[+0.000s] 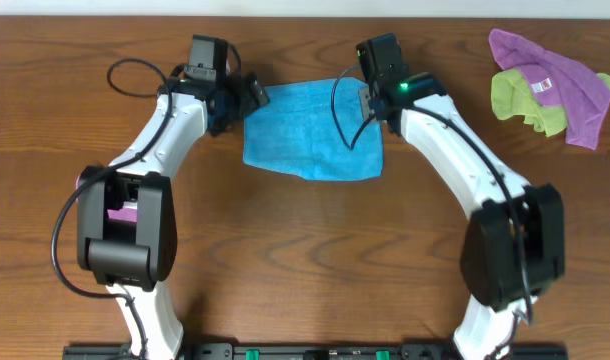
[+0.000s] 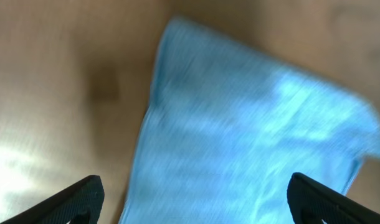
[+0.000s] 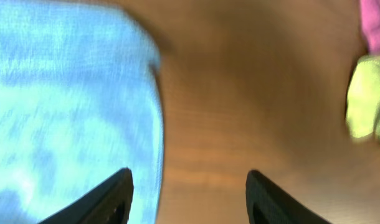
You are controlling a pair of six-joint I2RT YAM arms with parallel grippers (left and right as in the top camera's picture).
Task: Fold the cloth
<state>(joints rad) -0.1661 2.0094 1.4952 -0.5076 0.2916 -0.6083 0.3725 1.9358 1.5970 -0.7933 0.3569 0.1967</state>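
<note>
The sky-blue cloth (image 1: 310, 130) lies flat on the wooden table between my two arms, with a folded look at its upper edge. My left gripper (image 1: 247, 98) is open at the cloth's upper left corner; the left wrist view shows the cloth (image 2: 252, 143) spanning the space between the open fingers (image 2: 193, 199). My right gripper (image 1: 370, 100) is open at the cloth's upper right edge; the right wrist view shows the cloth's edge (image 3: 71, 112) under the left finger and bare table between the fingers (image 3: 189, 193). Neither gripper holds anything.
A purple cloth (image 1: 565, 75) lies over a yellow-green cloth (image 1: 520, 100) at the table's far right; both show at the right edge of the right wrist view, the yellow-green one (image 3: 367, 106) nearest. The arm bases stand at the front.
</note>
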